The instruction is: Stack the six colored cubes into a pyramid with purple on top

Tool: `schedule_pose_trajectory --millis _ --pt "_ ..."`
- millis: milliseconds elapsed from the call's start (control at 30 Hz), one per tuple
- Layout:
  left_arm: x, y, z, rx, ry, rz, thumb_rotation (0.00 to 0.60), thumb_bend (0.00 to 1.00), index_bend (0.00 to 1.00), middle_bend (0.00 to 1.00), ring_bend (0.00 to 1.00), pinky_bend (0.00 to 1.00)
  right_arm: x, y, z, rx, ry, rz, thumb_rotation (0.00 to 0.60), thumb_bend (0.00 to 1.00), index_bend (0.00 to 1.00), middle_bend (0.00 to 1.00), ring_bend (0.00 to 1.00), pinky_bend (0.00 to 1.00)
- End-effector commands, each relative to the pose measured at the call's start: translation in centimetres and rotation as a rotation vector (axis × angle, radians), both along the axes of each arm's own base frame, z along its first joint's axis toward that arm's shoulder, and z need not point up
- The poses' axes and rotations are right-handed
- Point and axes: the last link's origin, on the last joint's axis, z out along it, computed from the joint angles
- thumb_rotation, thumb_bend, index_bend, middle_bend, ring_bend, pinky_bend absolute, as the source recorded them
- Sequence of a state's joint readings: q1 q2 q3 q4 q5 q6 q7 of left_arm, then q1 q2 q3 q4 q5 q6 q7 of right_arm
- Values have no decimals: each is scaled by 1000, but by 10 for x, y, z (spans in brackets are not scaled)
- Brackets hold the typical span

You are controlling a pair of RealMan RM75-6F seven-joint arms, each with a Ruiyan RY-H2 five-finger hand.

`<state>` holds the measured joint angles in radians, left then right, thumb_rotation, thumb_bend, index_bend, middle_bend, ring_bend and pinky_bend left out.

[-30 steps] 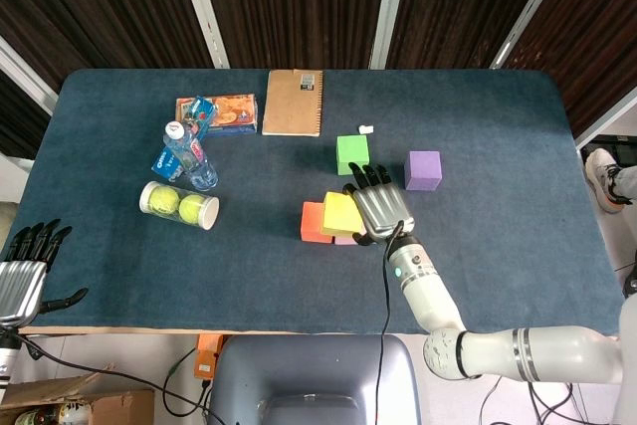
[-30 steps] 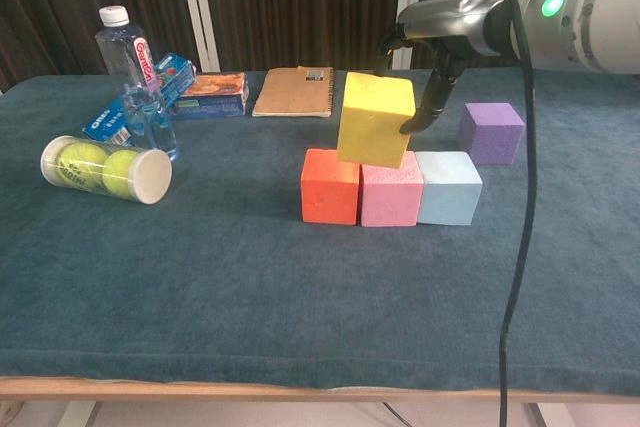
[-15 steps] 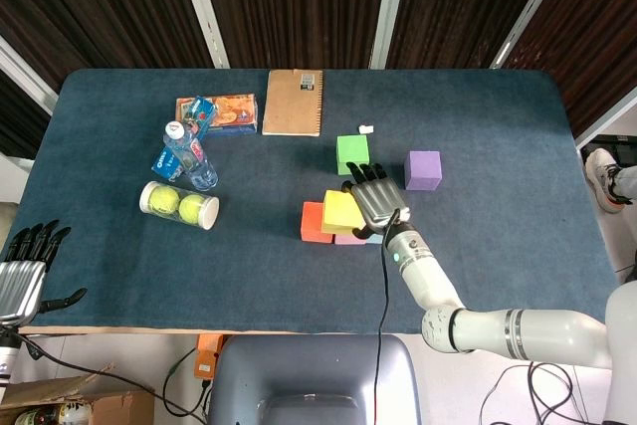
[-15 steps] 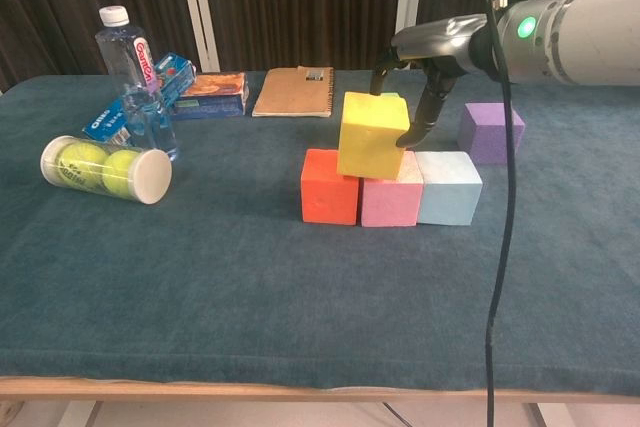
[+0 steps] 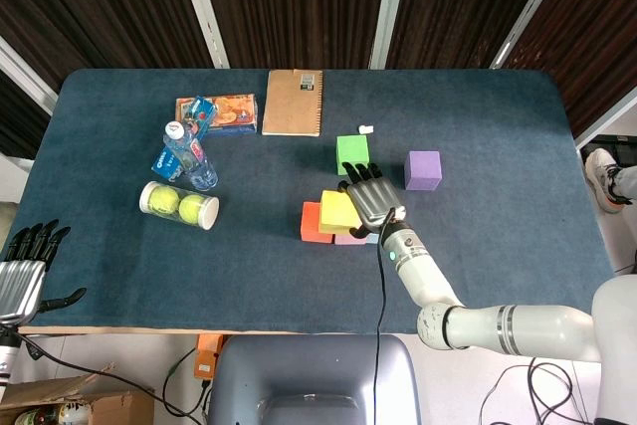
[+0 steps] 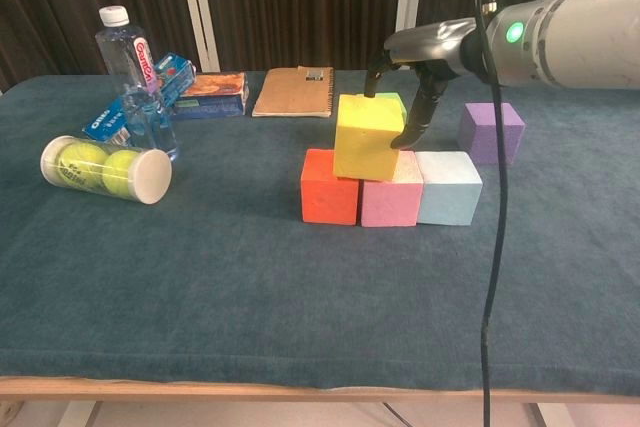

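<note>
Right hand (image 6: 415, 77) grips the yellow cube (image 6: 368, 137), setting it on row 2 over the seam between the orange cube (image 6: 330, 187) and pink cube (image 6: 391, 202), blue cube (image 6: 448, 187) touching pink's other side. Left hand (image 5: 22, 276) hangs off the table edge, fingers apart, holding nothing. Next likely: release yellow squarely, then fetch the green cube (image 5: 351, 152); purple cube (image 6: 491, 132) waits well apart.

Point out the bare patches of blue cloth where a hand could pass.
Free: the near strip in front of the orange cube, and the far right beyond the purple cube. Crowded: the block row under the right hand, and the far-left clutter around the clear water bottle.
</note>
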<state>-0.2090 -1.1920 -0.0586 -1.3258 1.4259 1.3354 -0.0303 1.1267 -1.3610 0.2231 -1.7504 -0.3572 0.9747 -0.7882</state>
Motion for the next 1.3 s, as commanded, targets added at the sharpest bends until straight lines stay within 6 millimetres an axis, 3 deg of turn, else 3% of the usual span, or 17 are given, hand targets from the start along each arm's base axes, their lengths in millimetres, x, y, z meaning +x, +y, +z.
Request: schedule_pose_trajectory --millis 33,500,1133,1300 --pt "0 0 0 0 2 1 483 144 139 46 0 87 0 0 -1 1 3 3 600 324 503 0 0 0" --pt "-1 1 1 -2 -2 7 490 144 139 46 0 87 1 -1 -7 6 21 6 600 324 441 0 0 0" --pt "-2 2 3 0 -7 12 492 144 138 46 0 87 1 -1 -6 9 28 -4 600 325 122 0 0 0" --pt "-1 2 3 1 -5 8 492 144 139 46 0 87 0 0 -6 12 32 -4 600 325 159 0 0 0"
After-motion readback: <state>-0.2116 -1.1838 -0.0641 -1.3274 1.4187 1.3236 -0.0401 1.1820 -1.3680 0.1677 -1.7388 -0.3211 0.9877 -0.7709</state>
